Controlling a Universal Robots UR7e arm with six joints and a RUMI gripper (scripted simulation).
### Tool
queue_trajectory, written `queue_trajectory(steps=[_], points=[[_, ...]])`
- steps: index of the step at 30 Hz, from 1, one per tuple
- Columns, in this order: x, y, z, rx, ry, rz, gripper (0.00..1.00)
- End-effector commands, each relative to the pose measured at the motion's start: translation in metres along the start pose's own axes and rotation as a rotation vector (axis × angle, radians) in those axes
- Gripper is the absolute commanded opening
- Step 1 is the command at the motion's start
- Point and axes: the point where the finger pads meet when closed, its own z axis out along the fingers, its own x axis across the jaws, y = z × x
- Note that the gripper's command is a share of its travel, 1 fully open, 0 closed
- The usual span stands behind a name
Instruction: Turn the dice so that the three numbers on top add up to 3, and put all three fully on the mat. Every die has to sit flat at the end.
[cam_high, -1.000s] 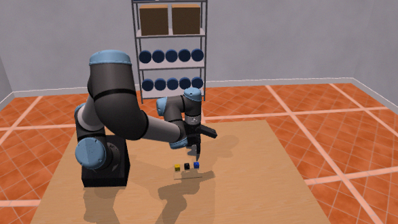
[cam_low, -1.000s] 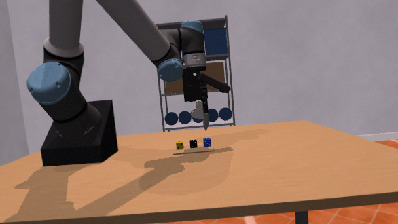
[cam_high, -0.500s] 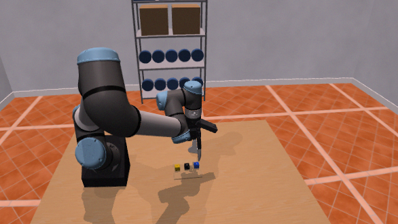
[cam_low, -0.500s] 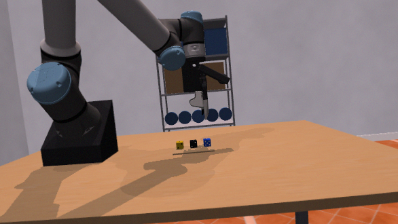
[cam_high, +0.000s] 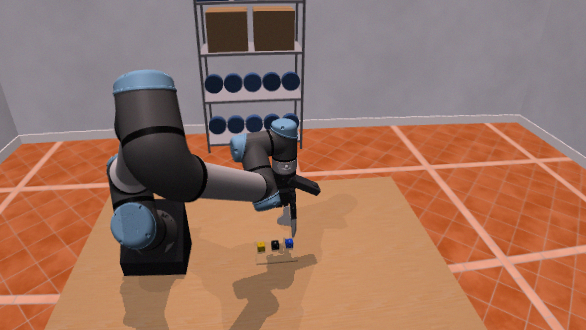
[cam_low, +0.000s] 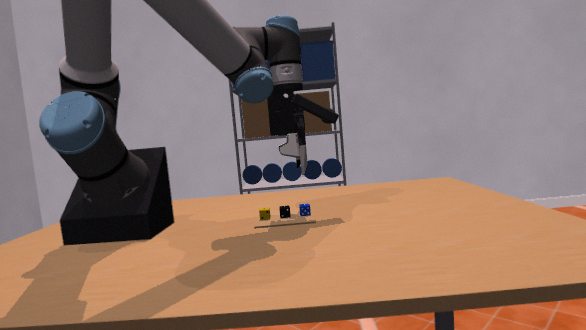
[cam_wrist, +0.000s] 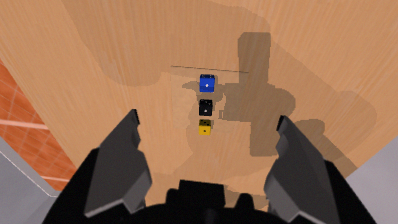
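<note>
Three small dice sit in a row on the table: a yellow die (cam_high: 260, 246), a black die (cam_high: 274, 244) and a blue die (cam_high: 288, 243). They also show in the exterior view as the yellow die (cam_low: 264, 213), black die (cam_low: 285, 211) and blue die (cam_low: 304, 209). In the wrist view the blue die (cam_wrist: 207, 83) shows one white pip on top, and the black die (cam_wrist: 205, 106) and yellow die (cam_wrist: 204, 126) lie below it. The mat (cam_high: 276, 257) is nearly the table's colour; only its thin edge line (cam_wrist: 210, 69) shows. My gripper (cam_high: 291, 225) hangs open and empty above the blue die.
The robot's black base (cam_high: 150, 240) stands on the table's left side. A metal shelf (cam_high: 251, 70) with boxes and blue discs stands behind the table. The table edge runs along the front in the exterior view.
</note>
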Motion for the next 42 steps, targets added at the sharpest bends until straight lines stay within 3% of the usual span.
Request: queue_trajectory(steps=[1,11,30,42], points=[[0.0,0.0,0.0,0.001,0.0,0.0,1.0],[0.0,0.0,-0.008,0.001,0.0,0.0,1.0],[0.0,0.0,-0.083,0.001,0.0,0.0,1.0],[0.0,0.0,-0.088,0.001,0.0,0.0,1.0]])
